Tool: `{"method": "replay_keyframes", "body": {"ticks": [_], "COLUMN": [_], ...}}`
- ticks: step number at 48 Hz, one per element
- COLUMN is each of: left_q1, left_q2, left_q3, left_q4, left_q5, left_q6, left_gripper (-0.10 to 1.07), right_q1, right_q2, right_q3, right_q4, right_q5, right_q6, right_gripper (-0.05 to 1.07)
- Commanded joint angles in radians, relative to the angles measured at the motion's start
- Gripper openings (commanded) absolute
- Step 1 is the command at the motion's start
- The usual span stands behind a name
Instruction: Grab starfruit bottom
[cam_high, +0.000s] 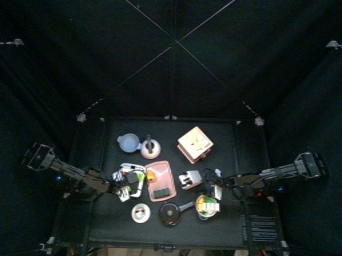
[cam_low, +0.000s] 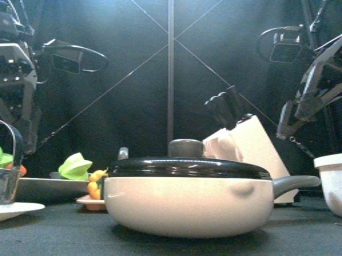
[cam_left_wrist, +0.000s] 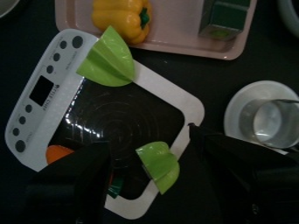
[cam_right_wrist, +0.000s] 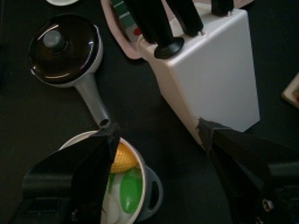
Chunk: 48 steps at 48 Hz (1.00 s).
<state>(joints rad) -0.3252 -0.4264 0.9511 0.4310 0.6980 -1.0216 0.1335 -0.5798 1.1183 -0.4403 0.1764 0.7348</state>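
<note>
Under our left gripper (cam_left_wrist: 149, 162), whose jaws stand apart and grasp nothing, we see 2 green starfruit pieces: the lower starfruit piece (cam_left_wrist: 159, 164) lies between the jaws on the white cooktop (cam_left_wrist: 52, 83), and the other starfruit piece (cam_left_wrist: 107, 59) rests at the cooktop's edge near the pink tray (cam_left_wrist: 176, 45), which holds a yellow pepper (cam_left_wrist: 124, 17). Our right gripper (cam_right_wrist: 158, 144) is also released and empty, above a white bowl (cam_right_wrist: 149, 194) that contains a yellow thing and a green thing, beside the lidded pot (cam_right_wrist: 63, 45) and the knife block (cam_right_wrist: 211, 66).

starfruit pieces (cam_left_wrist: 107, 59) green | tray (cam_left_wrist: 176, 45) pink | knife block (cam_right_wrist: 216, 70) white
</note>
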Motion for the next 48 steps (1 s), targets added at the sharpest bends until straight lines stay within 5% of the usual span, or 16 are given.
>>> {"method": "replay_keyframes", "body": {"ticks": [1, 21, 48], "left_q1": [-0.005, -0.038, -0.046], "left_q2": [-0.026, 0.011, 0.084], "left_q3": [-0.032, -0.023, -0.006], "left_q4": [-0.021, -0.173, -0.173], "left_q5": [0.009, 0.032, 0.032], "left_q6": [0.0, -0.003, -0.005], "left_gripper": [0.96, 0.96, 0.95], "right_q1": [-0.002, -0.002, -0.002], "right_q2": [-0.002, 0.0, 0.005], "right_q3": [-0.011, -0.014, -0.015], "right_q4": [0.002, 0.002, -0.002], "right_q5": [-0.009, -0.011, -0.012], "right_q6": [0.002, 0.002, 0.002], "right_gripper": [1.0, 1.0, 1.0]}}
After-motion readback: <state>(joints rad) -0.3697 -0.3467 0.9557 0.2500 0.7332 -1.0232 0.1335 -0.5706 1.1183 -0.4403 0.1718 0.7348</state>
